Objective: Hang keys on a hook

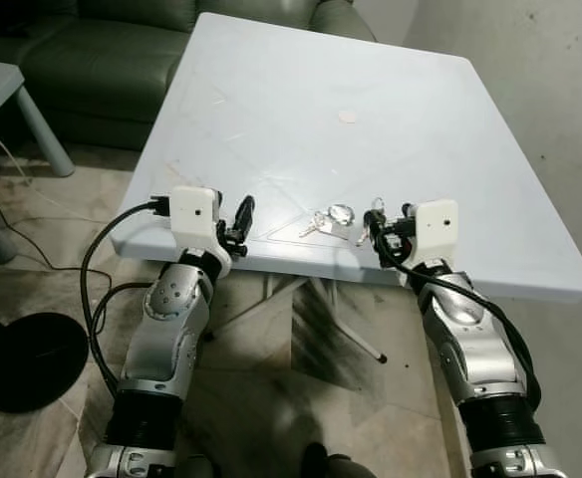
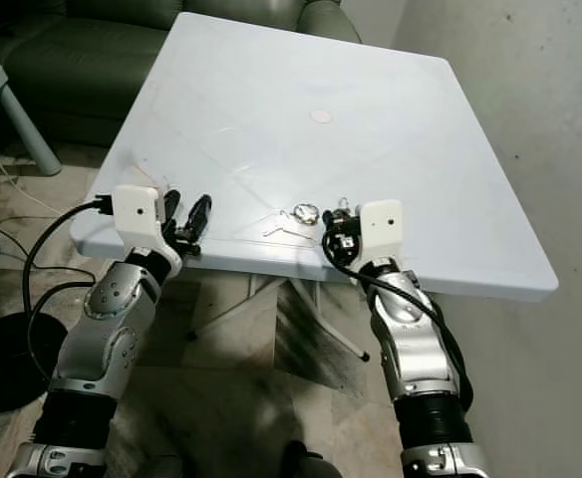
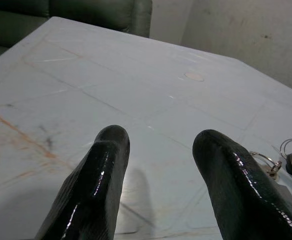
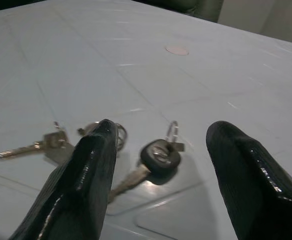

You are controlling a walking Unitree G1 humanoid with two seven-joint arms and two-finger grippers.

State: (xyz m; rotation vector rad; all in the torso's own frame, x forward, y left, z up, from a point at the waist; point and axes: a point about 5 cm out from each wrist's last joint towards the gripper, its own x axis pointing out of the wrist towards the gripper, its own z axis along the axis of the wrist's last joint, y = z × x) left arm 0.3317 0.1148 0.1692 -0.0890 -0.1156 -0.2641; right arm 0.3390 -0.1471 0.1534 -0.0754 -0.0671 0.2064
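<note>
Keys (image 4: 136, 155) on pale surface (image 1: 391, 90) near its 6 o'clock edge, right tool (image 4: 158, 175) released just behind them, left tool (image 3: 161, 185) released at 7 o'clock.

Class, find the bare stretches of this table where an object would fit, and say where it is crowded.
The table is bare from the round cap to the sofa-side edge. The near edge is crowded: keys between left gripper and right gripper.
</note>
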